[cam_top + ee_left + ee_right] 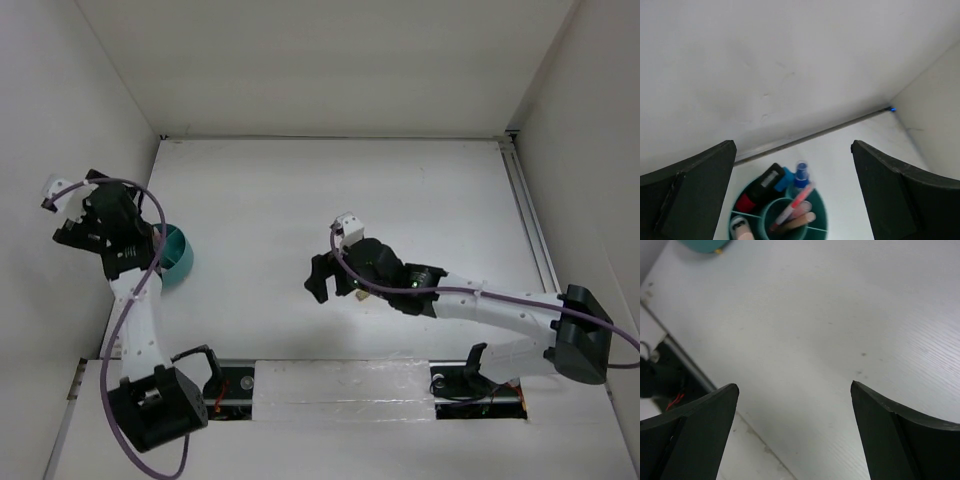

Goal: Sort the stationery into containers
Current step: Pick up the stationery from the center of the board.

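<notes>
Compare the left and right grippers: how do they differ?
The left gripper hangs above the teal organizer; the right gripper hangs over plain tabletop. The left gripper is at the tabletop's left edge, the right gripper near its middle. Both are open and empty.

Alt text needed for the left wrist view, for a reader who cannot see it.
A round teal organizer sits at the bottom centre, holding a black marker, a blue-capped pen, a thin pink pen and more. The left gripper hangs over it, its dark fingers wide open and empty, with the white table beyond.
</notes>
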Motion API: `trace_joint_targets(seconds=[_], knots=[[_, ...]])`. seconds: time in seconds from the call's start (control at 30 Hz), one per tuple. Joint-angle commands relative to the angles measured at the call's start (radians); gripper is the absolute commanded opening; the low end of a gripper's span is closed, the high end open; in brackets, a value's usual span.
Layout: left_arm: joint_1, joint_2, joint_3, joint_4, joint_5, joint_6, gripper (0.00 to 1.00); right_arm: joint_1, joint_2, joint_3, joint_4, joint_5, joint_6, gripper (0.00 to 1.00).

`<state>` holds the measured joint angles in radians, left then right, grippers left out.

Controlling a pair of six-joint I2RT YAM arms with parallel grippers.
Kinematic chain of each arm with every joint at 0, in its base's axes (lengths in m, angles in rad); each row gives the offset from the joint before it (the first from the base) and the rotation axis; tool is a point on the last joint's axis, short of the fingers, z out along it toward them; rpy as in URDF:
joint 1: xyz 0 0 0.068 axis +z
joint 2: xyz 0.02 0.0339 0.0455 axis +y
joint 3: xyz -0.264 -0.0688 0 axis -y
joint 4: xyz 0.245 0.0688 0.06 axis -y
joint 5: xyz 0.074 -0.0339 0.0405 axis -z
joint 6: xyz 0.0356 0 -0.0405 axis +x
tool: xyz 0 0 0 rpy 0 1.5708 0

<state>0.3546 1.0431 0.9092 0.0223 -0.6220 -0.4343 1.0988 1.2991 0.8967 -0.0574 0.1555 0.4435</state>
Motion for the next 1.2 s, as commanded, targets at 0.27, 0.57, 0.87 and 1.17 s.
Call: trace_joint_targets(seconds=[0.27, 0.57, 0.87, 1.17], knots=[[-0.040, -0.359, 0.011, -0.102, 0.169, -0.497, 1.00, -0.203, 0.085, 0.140, -0.355, 0.308, 0.437, 1.00], [-0.095, -0.319, 0.152, -0.165, 0.352, -0.268, 1.00, -0.189, 0.052, 0.038, -0.470, 0.374, 0.780, 0.89], [-0.105, -0.330, 0.143, -0.134, 0.435, -0.227, 1.00, -0.175, 0.020, -0.021, -0.576, 0.374, 1.041, 0.80], [-0.105, -0.339, 0.125, -0.114, 0.484, -0.216, 1.00, -0.157, 0.173, 0.108, -0.665, 0.365, 1.118, 0.76]])
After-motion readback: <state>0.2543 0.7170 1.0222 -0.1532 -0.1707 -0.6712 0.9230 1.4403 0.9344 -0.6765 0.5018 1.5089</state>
